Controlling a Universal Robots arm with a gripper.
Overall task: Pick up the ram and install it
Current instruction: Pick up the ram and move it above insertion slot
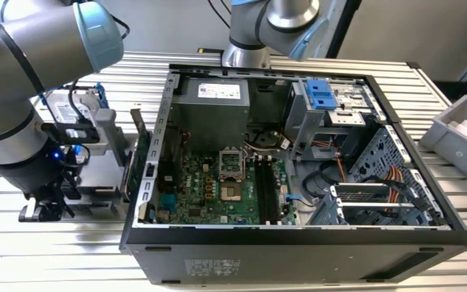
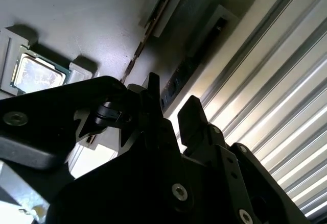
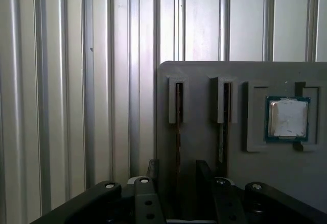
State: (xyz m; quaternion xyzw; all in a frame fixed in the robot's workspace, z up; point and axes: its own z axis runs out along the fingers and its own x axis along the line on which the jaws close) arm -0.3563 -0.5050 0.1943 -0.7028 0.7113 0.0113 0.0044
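**Pick-up step: claw astride the ram**

In the first wrist view my claw [image 3: 178, 170], lower centre, is released, fingers [image 3: 153, 169] either side of the ram [image 3: 179, 104], standing on edge in the grey holder [image 3: 199, 137]. Gripping calls for pads square on its faces. I count two sticks, the second stick [image 3: 225, 101] right of it, and one processor chip [image 3: 287, 118].

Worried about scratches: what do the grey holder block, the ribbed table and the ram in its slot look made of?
Holder block: matte grey, likely plastic; no glare. Table: bare metal, probably aluminium; bright sheen along its grooved ribs. Ram: seen edge-on, a thin dark strip, presumably circuit board; finish unclear.
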